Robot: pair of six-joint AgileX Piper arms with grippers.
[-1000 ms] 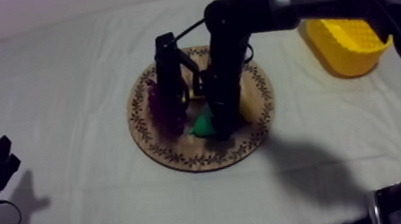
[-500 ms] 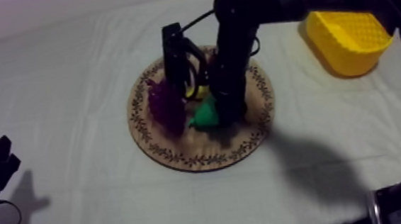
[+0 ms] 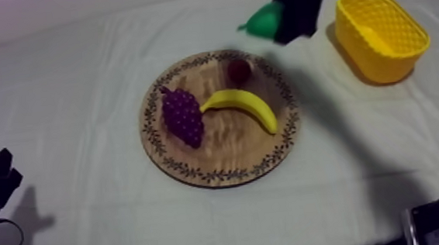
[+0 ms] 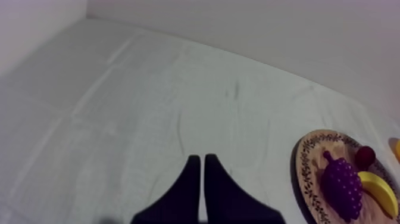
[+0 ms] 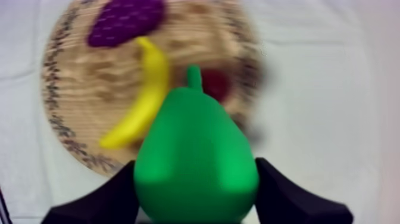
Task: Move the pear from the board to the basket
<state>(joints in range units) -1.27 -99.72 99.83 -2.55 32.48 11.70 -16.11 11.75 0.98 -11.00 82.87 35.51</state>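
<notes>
1. Obj: pear (image 3: 265,19), green, clamped in R gripper (image 3: 288,20). It is neither on the wooden board (image 3: 225,148) nor in the yellow basket (image 3: 416,35).
2. R gripper state: the two black fingers (image 5: 101,201) are closed on the wide end of the pear, one on each side. Stem end points away from the wrist.
3. Pear pos., top view: held beyond the board's far-right rim, w/ the basket off to its right. It touches neither.
4. Right wrist view: board lies beneath and past the pear, w/ the other fruit on it.
5. Board: mid-table, flat on the grey-white cloth (image 3: 72,100). Contents:
   - grapes (image 3: 183,118) on the left half
   - banana (image 3: 240,103) curving from centre to the right
   - small red fruit (image 3: 239,70) on the far side, just beyond the banana; can't tell if they touch
6. Basket: far right of the table, on the cloth, right of the board w/ a gap between.
7. L gripper (image 4: 199,179): near-left corner of the table, over bare cloth. Fingers lie together as a narrow wedge w/ nothing between them. Well apart from the board, which sits to its right.
</notes>
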